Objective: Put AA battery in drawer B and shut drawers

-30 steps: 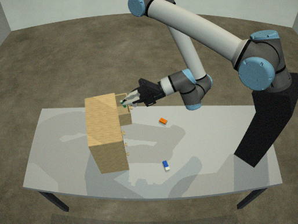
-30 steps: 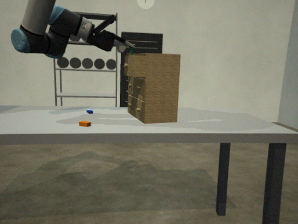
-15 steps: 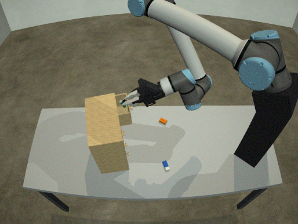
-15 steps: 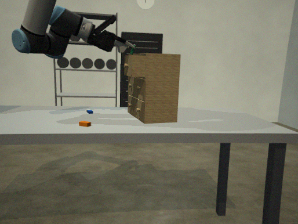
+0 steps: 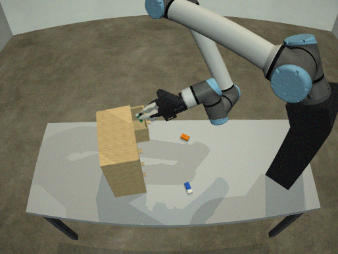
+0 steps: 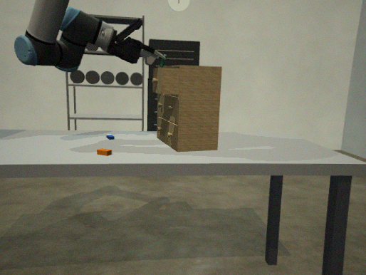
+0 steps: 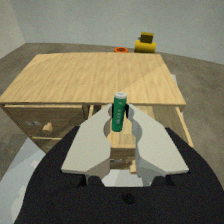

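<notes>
Battery gripped above the open drawer

The gripper (image 5: 139,117) (image 6: 164,60) (image 7: 119,104) is closed on the battery (image 5: 141,119) (image 6: 162,60) (image 7: 119,113), green with a pale end. In the wrist view the battery stands nearly upright between the fingertips. It is over the open top drawer (image 5: 142,135) (image 6: 168,81) (image 7: 183,126), near the front edge of the chest's top, and not down in the drawer.

The chest (image 5: 116,138) (image 6: 199,108) (image 7: 100,77) stands upright on the counter (image 5: 246,148) (image 6: 285,149). That one drawer juts from its front at the top; the drawers below it look shut in the exterior view. The letters on the fronts cannot be read, so which one is B cannot be told.

An orange block (image 5: 185,137) (image 6: 104,152) lies on the counter in front of the chest, well apart from it. A blue and white eraser (image 5: 188,187) (image 6: 110,137) lies there too, well apart from the block.

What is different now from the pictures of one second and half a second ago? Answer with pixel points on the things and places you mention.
Nothing has visibly changed. The jaws are still shut on the green AA battery (image 5: 141,119) (image 6: 162,61) (image 7: 118,115), over the open top drawer (image 5: 142,135) (image 6: 168,80) (image 7: 180,122). The chest (image 5: 116,138) (image 6: 199,107) (image 7: 100,75), orange block (image 5: 185,137) (image 6: 104,152) and blue-and-white eraser (image 5: 188,187) (image 6: 110,137) stayed as they were.
</notes>
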`<move>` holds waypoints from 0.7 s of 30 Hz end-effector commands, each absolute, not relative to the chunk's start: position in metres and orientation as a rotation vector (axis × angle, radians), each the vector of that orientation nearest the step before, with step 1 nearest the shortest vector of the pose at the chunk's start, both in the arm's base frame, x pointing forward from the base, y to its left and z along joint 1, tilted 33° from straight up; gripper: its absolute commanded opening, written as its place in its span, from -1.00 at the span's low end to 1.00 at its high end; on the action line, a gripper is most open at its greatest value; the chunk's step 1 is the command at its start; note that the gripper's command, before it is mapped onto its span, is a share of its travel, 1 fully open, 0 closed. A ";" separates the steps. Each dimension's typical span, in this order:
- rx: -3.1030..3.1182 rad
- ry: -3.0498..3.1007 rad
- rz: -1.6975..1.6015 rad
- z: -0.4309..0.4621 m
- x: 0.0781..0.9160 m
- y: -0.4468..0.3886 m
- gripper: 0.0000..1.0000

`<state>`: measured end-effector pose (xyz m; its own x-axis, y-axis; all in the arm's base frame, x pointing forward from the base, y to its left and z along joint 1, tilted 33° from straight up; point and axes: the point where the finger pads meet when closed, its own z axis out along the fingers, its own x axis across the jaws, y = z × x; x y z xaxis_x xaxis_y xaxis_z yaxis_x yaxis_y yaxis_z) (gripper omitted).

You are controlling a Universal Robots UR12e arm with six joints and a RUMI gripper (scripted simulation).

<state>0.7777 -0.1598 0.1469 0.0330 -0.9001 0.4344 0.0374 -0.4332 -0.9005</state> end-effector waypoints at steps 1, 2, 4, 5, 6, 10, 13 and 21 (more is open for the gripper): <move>-1.526 0.904 -1.516 0.149 0.779 -0.159 -0.91; -1.526 0.904 -1.516 0.149 0.779 -0.159 -0.91; -1.526 0.904 -1.516 0.149 0.779 -0.159 -0.91; -1.526 0.904 -1.516 0.149 0.779 -0.159 -0.91; -1.526 0.904 -1.516 0.149 0.779 -0.159 -0.91; -1.526 0.904 -1.516 0.149 0.779 -0.159 -0.91; -1.526 0.904 -1.516 0.149 0.779 -0.159 -0.91; -1.526 0.904 -1.516 0.149 0.779 -0.159 -0.81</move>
<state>0.7777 -0.1598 0.1469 0.0330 -0.9001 0.4344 0.0374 -0.4332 -0.9005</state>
